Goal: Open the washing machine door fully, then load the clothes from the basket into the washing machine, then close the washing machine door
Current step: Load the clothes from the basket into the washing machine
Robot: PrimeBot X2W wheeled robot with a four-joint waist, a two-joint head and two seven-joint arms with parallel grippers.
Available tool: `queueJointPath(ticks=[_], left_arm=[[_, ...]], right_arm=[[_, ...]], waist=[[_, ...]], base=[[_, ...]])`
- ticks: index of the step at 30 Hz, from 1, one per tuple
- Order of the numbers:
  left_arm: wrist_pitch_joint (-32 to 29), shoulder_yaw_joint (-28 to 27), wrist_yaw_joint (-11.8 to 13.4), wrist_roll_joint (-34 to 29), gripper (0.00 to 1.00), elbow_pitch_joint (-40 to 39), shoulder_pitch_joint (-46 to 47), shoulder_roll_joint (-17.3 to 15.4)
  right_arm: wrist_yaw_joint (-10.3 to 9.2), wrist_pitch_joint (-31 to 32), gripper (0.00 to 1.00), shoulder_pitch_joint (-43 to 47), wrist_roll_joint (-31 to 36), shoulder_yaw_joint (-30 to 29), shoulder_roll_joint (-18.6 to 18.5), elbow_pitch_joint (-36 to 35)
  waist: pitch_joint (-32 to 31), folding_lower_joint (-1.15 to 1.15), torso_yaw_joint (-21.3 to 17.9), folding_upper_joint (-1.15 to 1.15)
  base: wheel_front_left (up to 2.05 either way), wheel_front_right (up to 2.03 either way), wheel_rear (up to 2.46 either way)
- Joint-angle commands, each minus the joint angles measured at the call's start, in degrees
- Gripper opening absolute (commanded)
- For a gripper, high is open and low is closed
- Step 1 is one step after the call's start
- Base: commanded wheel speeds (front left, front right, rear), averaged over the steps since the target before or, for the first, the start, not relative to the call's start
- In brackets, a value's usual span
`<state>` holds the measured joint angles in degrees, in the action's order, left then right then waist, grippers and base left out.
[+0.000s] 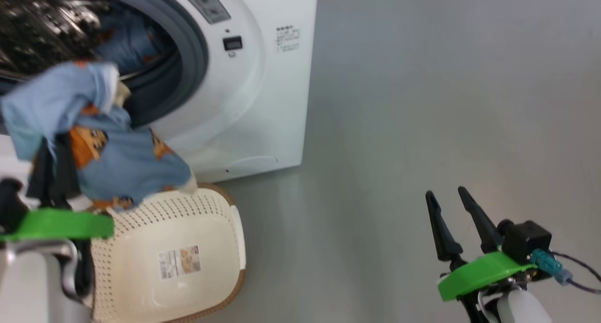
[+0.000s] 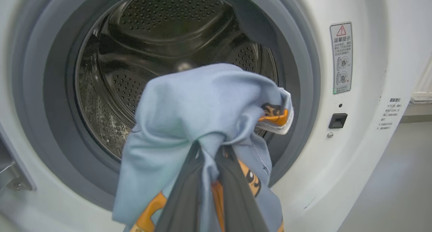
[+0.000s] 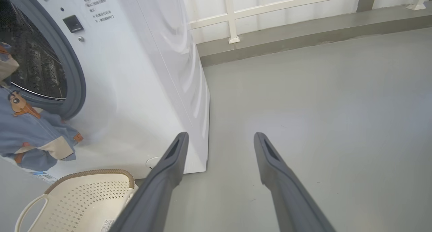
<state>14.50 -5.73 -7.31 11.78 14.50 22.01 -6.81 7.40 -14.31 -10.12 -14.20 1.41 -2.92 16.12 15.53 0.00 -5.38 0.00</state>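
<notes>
While the clothes (image 2: 202, 117) hang as one bunched blue bundle just in front of the washing machine (image 1: 263, 102) mouth, they are not yet inside it. The top of the bundle is level with the drum (image 2: 152, 56) opening. Its lower folds droop across the bottom of the grey gasket (image 2: 44, 90) and down toward the basket (image 1: 206, 210).

The left gripper (image 2: 212, 157) has its two dark fingers clenched on the fabric, which is pinched between them and spills over both sides. Seen along those fingers, the drum lies straight ahead and slightly to the left, with the bundle's long axis running down from the grip. The coming move therefore looks like a plain push forward, through the gasket ring and deep enough that the trailing folds clear its lip (a low hem could snag there).

The basket rests upright on the floor (image 1: 422, 102) just below the opening, with its open top toward the head camera. Its inside can be seen, and no more garments wait there.

The right gripper (image 3: 220, 135) is well apart, off to the right over bare floor. Its fingers are spread wide and hold nothing, so the left arm is by far the nearer to the drum.
</notes>
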Motion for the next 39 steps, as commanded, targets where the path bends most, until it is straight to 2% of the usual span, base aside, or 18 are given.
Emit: queueJointPath(ticks=[1,10,15,23,29,33,39], left_arm=[[0.5,-1.8,-0.2,0.2,0.0,-0.5,3.3,-2.7],[0.5,-1.3,-0.2,1.4,0.0,4.5,14.6,-7.4],[0.5,0.2,-0.2,2.0,0.0,6.9,19.5,-8.9],[-0.7,3.4,-0.2,3.2,0.0,15.8,30.5,-13.4],[-4.7,4.9,-0.2,5.7,0.0,21.7,38.8,-15.2],[-9.5,8.7,-0.2,6.8,0.0,25.1,46.2,-17.0],[-18.6,9.5,-0.2,10.9,0.0,29.3,54.4,-19.5]], right_arm=[[0.09,-0.7,1.0,-2.2,-0.3,1.9,0.0,-1.8],[0.09,-0.7,1.0,-5.4,-1.9,3.1,0.0,-2.9],[0.09,-0.7,1.0,-6.4,-2.6,3.3,0.0,-3.3],[0.09,-0.7,1.0,-8.4,-4.5,5.3,0.0,-3.5],[0.09,-0.7,1.0,-8.7,-5.4,5.6,0.0,-3.3],[0.09,-0.7,1.0,-9.6,-6.2,6.3,0.0,-3.5],[0.09,-0.7,1.0,-11.3,-7.8,8.7,0.0,-3.8]], waist=[[4.1,0.0,-1.9,0.0],[11.9,0.0,-4.7,0.0],[15.2,0.0,-5.3,0.0],[19.5,0.0,-7.4,0.0],[21.8,0.0,-8.2,0.0],[24.3,0.0,-8.5,0.0],[28.2,0.0,-9.4,0.0]], base=[[0.0,0.0,0.0],[0.0,0.0,0.0],[0.0,0.0,0.0],[0.0,0.0,0.0],[0.0,0.0,0.0],[0.0,0.0,0.0],[0.0,0.0,0.0]])
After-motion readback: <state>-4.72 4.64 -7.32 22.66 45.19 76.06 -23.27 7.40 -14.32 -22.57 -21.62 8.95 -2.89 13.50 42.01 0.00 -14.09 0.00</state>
